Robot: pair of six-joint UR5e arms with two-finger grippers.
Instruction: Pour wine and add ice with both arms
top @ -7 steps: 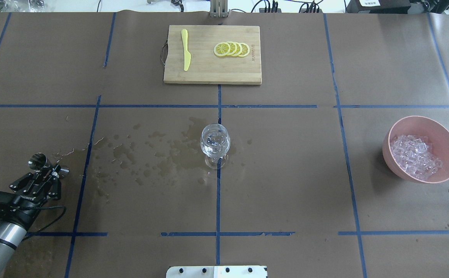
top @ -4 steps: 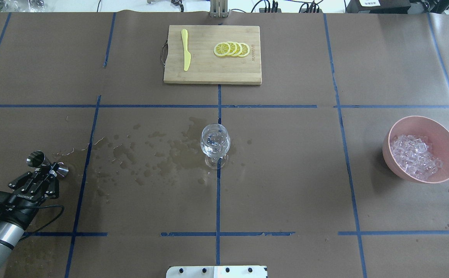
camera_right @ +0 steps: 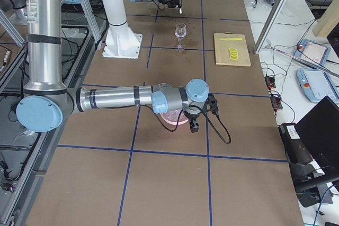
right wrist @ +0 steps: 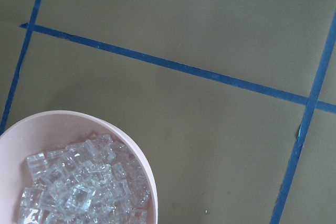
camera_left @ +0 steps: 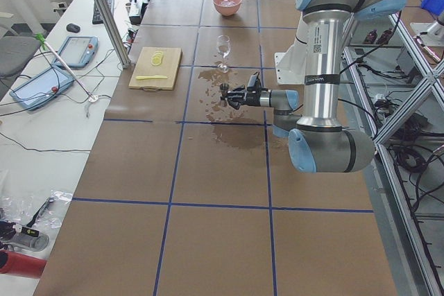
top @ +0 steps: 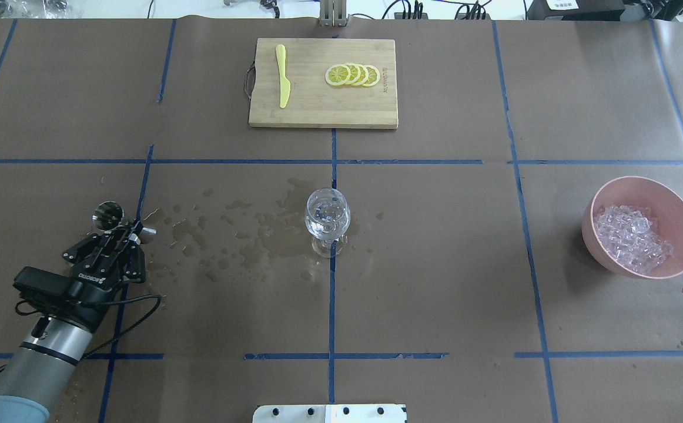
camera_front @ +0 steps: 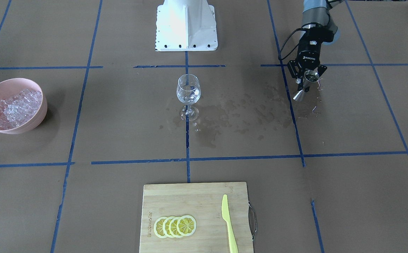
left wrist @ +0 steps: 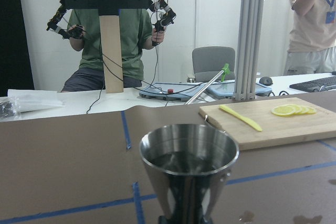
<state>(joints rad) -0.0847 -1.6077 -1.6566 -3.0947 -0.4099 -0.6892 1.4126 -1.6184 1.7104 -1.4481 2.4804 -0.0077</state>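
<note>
Presently the left arm (top: 39, 367) reaches in low over the table (top: 435, 276) on the robot's left side. The left gripper (top: 125, 234) has its jaws pinched narrowly around the waist of a steel jigger (top: 108, 215). The jigger stands upright with its open cup on top; the left wrist view shows a dark, shiny inside, but I cannot tell whether it holds liquid. The wine glass (top: 327, 218) stands upright at the table's middle, well apart from the jigger, and a few clear ice cubes seem to sit low in its bowl. Wet patches (top: 247, 235) darken the paper between glass and gripper. The ice (top: 632, 238) lies heaped in a pink bowl (top: 676, 211) on the robot's right side. The right arm (camera_right: 116, 99) stretches out above that bowl, and the right gripper shows only from the side, so I cannot tell how its jaws stand. At the far edge a cutting board (top: 318, 108) carries overlapping lemon slices (top: 353, 75) and a yellow knife (top: 283, 76).
</note>
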